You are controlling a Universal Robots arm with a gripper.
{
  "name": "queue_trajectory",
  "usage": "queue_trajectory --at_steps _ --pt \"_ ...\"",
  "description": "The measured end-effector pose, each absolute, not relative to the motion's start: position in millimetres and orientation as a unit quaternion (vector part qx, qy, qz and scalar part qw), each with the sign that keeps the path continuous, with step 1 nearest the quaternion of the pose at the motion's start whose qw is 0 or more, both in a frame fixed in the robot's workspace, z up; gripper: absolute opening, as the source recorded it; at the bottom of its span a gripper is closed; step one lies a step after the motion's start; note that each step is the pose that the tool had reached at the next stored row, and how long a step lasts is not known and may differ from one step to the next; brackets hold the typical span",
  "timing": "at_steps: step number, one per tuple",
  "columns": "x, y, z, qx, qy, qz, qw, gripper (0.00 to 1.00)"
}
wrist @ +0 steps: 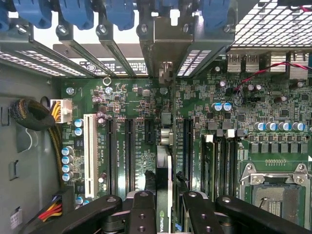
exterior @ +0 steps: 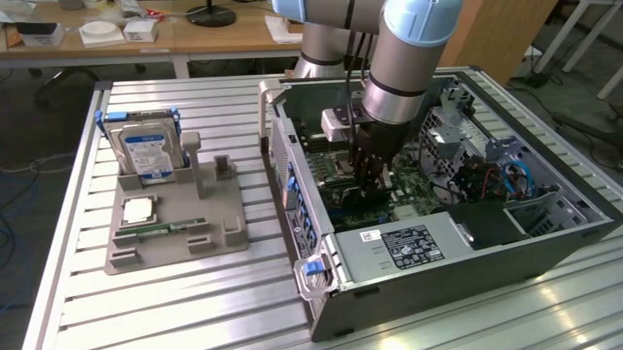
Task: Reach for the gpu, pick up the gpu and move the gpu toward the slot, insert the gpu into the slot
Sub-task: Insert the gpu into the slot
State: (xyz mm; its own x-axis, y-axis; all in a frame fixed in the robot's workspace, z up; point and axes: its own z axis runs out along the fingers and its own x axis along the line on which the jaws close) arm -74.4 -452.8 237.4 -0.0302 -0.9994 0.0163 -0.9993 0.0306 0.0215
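One black gripper point(exterior: 373, 191) on the grey-and-blue robot arm point(exterior: 409, 58) reaches down into the open dark-grey computer case point(exterior: 467, 281) lying on the ribbed aluminium worktop point(exterior: 195, 306), exterior view. Fingers are down at the green motherboard point(exterior: 413, 191), near its middle. The card between them is too hidden to make out from here. Grey plastic parts tray point(exterior: 171, 226) sits well apart toward the exterior view's left, holding a blue-labelled silver hard drive point(exterior: 148, 149) upright and a small green memory stick point(exterior: 160, 229) lying flat. Silver power supply box with a black label point(exterior: 409, 244) fills the near end of the case.

Wrist view: black gripper fingers point(wrist: 141, 214) are narrowed on the gpu point(wrist: 163, 183), a thin dark circuit card seen edge-on, held between the pads. Card stands on edge, its long axis running away from the camera toward the case's rear bracket openings, silver end bracket point(wrist: 165, 73) at the far end. It sits over the slot point(wrist: 186, 146), a long black plastic connector strip, parallel to it; whether it is seated, cannot tell. A white plastic connector strip point(wrist: 88, 153) lies parallel, well apart. Square silver processor socket point(wrist: 275, 190) beside.
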Motion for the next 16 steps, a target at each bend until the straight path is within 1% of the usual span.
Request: queue_trajectory --at_steps 16 --pt "-74.4 -452.8 237.4 0.696 -0.718 -0.002 0.013 0.26"
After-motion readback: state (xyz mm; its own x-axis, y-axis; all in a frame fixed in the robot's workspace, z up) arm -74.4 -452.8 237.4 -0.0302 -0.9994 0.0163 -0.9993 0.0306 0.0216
